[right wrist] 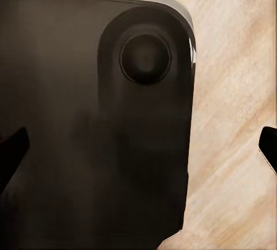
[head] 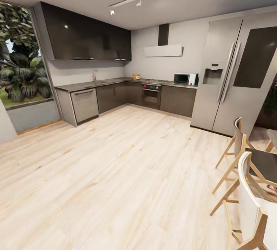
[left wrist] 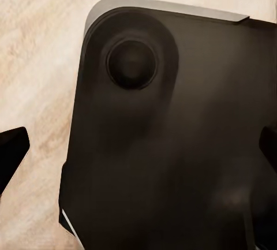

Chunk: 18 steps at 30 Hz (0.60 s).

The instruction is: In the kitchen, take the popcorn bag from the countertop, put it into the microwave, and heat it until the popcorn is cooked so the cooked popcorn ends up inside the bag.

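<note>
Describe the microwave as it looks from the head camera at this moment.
The microwave is a small pale box with a dark glass door on its left and a white control panel on its right. It stands upright on the countertop at the far wall, between the hob and the fridge. Its door looks shut. It is too far off to make out knobs.

The robot's base (left wrist: pixel 173 146) was matte black with rounded corners, a silver-grey rim and a round dark knob (right wrist: pixel 145 58). The fingertips (left wrist: pixel 11 152) were black.
</note>
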Motion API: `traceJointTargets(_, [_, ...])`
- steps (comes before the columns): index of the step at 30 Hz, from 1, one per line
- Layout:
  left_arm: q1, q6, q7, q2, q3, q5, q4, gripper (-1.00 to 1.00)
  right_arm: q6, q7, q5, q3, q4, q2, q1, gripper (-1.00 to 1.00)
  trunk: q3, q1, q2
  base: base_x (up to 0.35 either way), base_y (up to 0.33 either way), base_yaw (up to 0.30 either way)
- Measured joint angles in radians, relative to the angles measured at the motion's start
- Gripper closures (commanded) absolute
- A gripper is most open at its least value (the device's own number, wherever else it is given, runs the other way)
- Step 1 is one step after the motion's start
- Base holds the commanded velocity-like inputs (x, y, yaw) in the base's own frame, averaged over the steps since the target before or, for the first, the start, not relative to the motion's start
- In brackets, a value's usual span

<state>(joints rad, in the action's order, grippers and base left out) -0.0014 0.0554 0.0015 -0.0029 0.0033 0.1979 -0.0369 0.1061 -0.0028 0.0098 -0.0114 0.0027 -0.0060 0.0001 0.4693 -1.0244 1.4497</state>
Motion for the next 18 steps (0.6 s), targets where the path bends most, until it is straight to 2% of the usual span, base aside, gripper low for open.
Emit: traceJointTargets(18, [0.0,0.002,0.001,0.0,0.001,0.0,0.0,-1.0,0.005,0.0,0.001,0.0,0.001,0.0,0.0,-1.0,0.0,0.0,0.0,0.327,0.0,0.0])
